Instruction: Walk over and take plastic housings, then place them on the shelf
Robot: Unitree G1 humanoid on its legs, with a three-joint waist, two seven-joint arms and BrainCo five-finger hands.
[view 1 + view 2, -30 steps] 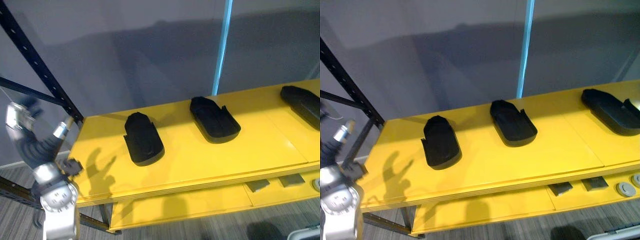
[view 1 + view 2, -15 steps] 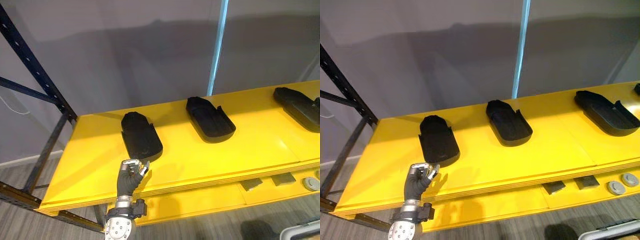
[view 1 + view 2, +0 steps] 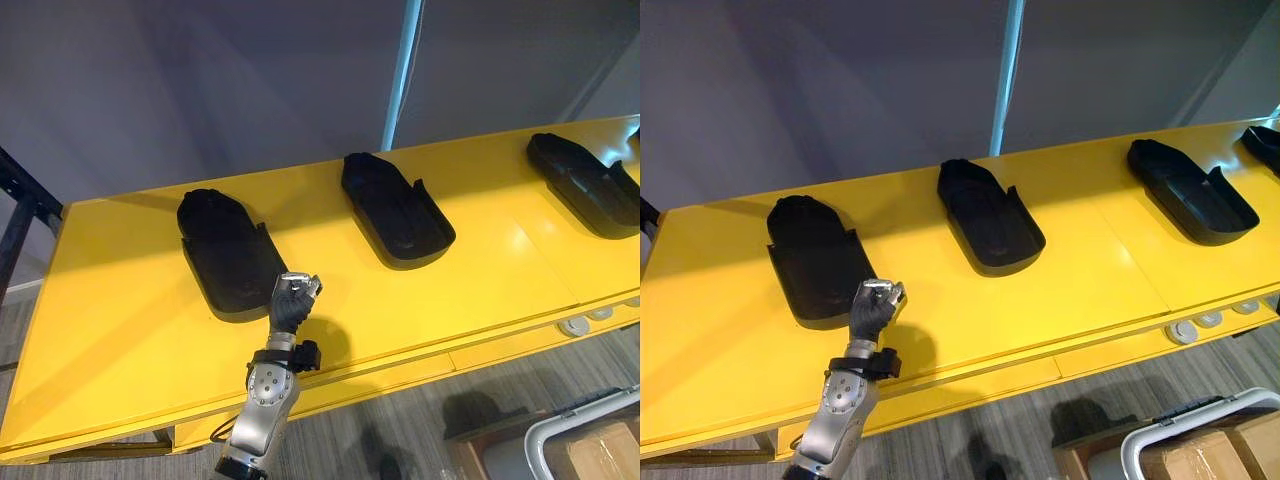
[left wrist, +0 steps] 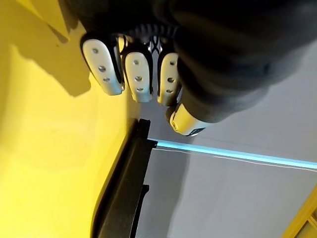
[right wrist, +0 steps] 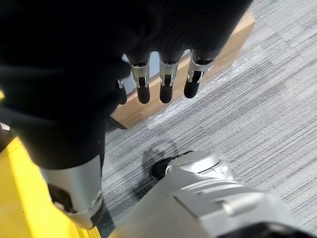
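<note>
Housing (image 3: 222, 255) at far left lies just beside left hand (image 3: 291, 300), curled and empty.

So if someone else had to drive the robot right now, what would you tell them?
Left hand: shut, empty, over the shelf beside the left housing.
Right hand: open, empty, hanging over the floor.
The middle housing and right housing lie further along the shelf.
Done: at least three housings on the shelf.
Left: probably fetch more, if any remain.
</note>
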